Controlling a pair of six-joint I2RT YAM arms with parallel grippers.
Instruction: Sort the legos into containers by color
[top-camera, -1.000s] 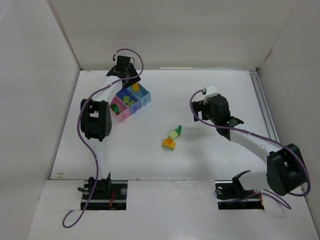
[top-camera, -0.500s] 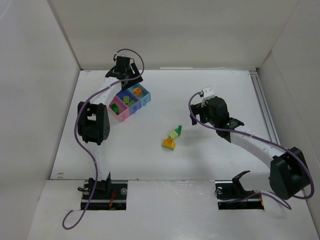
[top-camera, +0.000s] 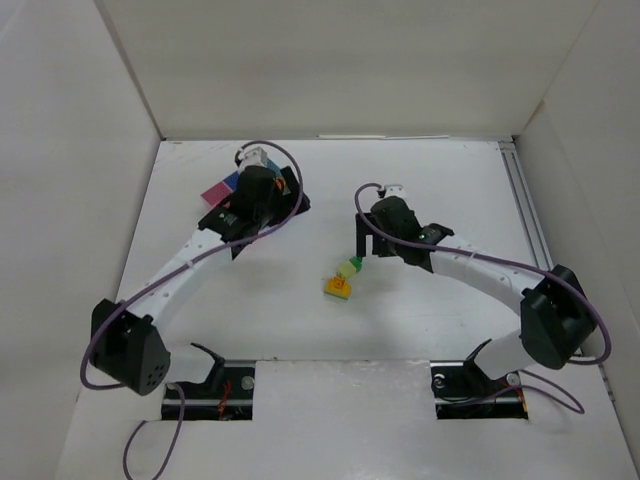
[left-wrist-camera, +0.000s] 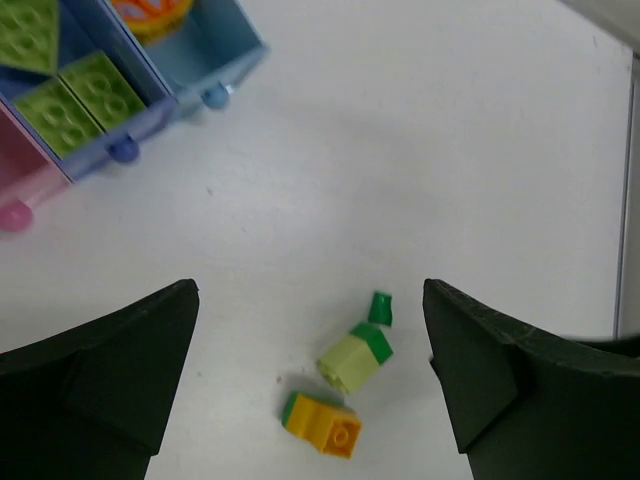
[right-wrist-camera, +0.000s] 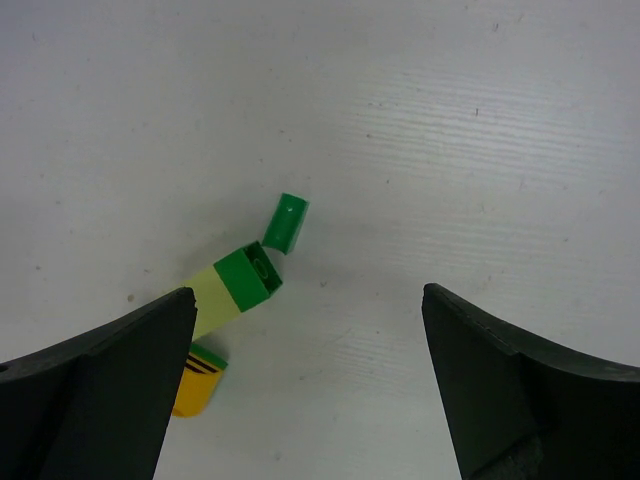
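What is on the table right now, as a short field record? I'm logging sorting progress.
loose: small dark green plastic brick, pale lime brick with a dark green end, orange-yellow brick, clustered on the white table
tray: pink and blue plastic bin tray, lime bricks in a blue bin
left gripper: open, empty
right gripper: open, empty, by the loose bricks

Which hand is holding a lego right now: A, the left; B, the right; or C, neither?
C: the left hand and the right hand are both open with nothing between their fingers, while the loose legos lie on the table.
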